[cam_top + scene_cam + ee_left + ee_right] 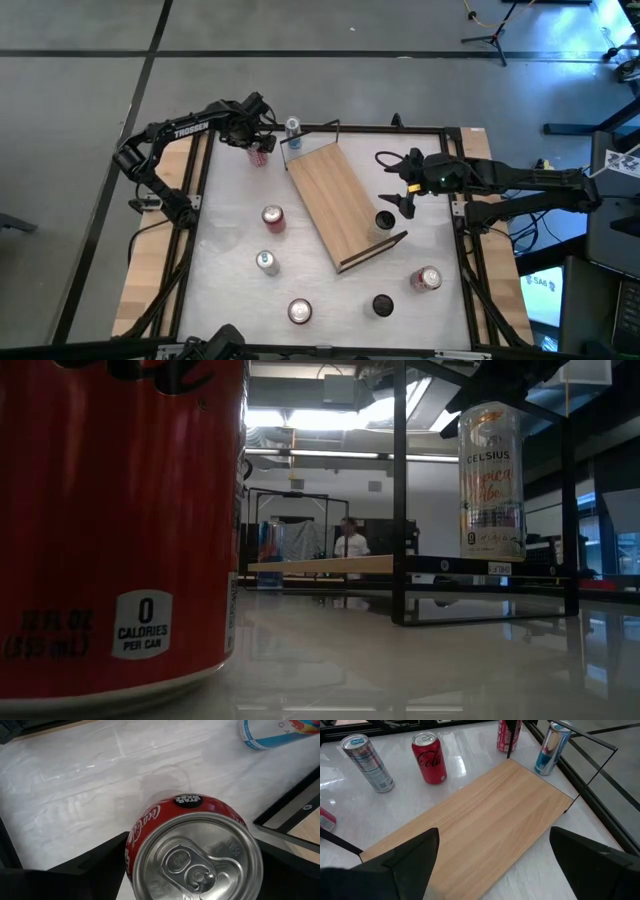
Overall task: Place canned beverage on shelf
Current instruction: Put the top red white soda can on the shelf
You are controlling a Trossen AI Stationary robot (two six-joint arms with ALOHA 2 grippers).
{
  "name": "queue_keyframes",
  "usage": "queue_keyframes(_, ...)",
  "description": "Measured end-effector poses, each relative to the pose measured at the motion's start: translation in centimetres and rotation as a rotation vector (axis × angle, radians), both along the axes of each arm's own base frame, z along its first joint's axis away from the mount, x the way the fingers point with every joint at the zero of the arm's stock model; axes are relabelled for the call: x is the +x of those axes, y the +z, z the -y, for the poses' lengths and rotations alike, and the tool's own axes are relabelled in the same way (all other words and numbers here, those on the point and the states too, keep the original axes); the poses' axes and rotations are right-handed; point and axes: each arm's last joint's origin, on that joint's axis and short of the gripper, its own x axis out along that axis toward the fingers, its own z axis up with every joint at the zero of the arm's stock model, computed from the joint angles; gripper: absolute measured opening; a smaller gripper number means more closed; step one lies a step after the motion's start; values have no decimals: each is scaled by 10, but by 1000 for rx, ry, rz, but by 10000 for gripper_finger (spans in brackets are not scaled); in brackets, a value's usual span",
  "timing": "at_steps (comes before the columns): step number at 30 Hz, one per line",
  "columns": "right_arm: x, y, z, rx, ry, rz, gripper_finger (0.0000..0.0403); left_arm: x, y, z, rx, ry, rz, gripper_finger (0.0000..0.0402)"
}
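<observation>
Left gripper (262, 140) closing around the red cola can (192, 852) at the table's far left corner, fingers bracketing its sides, grip looking firm but not certain. Right gripper (398, 188) hovering spread wide and empty beside the shelf (335, 203). Shelf lying diagonally mid-table, one can standing on the board's near end. Placing barely begun: lifting, carrying and setting down all remaining, other cans standing scattered around
</observation>
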Motion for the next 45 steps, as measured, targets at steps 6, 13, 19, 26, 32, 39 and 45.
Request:
queue_keyframes(6,0,0,0,0,0,0,374,0,0,0,-2,-2,2,332)
queue_keyframes(13,0,0,0,0,0,-1,374,-3,0,-3,-5,17,6,332)
queue_keyframes(19,0,0,0,0,0,-2,374,-8,0,-7,-5,8,3,332)
queue_keyframes(26,0,0,0,0,0,-3,374,-8,0,-7,-29,-9,31,332)
queue_keyframes(32,0,0,0,0,-1,-3,374,-6,0,-5,-27,-29,28,332)
queue_keyframes(39,0,0,0,0,0,-1,374,-4,0,-4,-28,-36,30,332)
queue_keyframes(45,0,0,0,0,0,0,374,-5,0,-4,-21,-35,23,332)
